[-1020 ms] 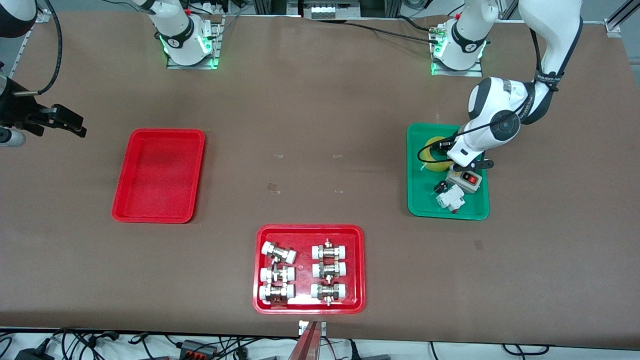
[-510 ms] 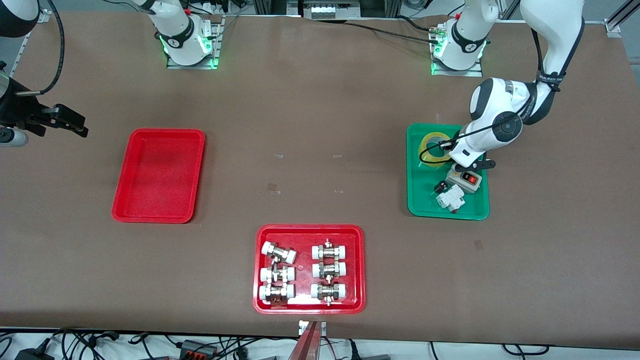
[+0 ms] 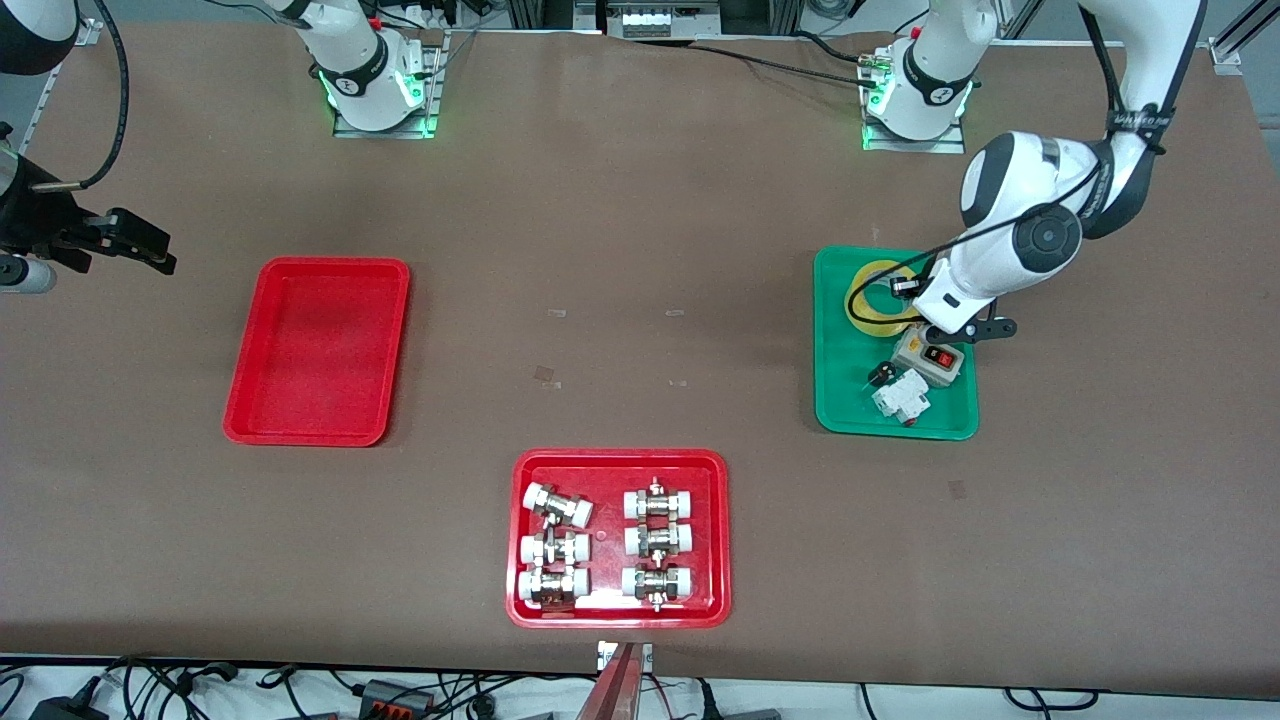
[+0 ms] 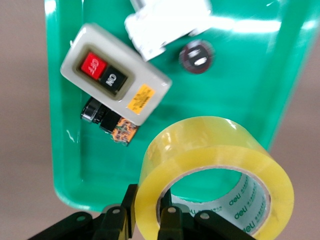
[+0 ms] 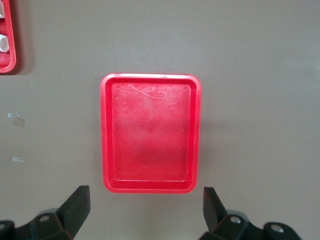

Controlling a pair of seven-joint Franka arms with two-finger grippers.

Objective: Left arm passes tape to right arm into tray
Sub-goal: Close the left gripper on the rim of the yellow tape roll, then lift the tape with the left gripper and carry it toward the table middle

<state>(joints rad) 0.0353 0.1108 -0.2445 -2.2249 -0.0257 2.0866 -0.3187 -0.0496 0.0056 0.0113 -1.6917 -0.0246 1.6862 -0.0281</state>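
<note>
On the brown table [image 3: 640, 250], the left gripper [image 3: 905, 290] pinches the tape [image 3: 875, 297] just above the green tray [image 3: 840, 400]. Handover remains; the right gripper [image 3: 150, 250], spread wide, waits near the empty red tray [image 3: 245, 400].

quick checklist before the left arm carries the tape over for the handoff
1. Grip: left gripper pinches the wall of the tape, one finger inside the core, one outside: ok.
2. Lift: tape is raised over the green tray, behind the switch box: ok.
3. Receiver: right gripper is open, waiting over the table beside the red tray: ok.
4. Drop spot: that red tray holds nothing: ok.
5. Grip firmness for the carry: cannot tell.
</note>
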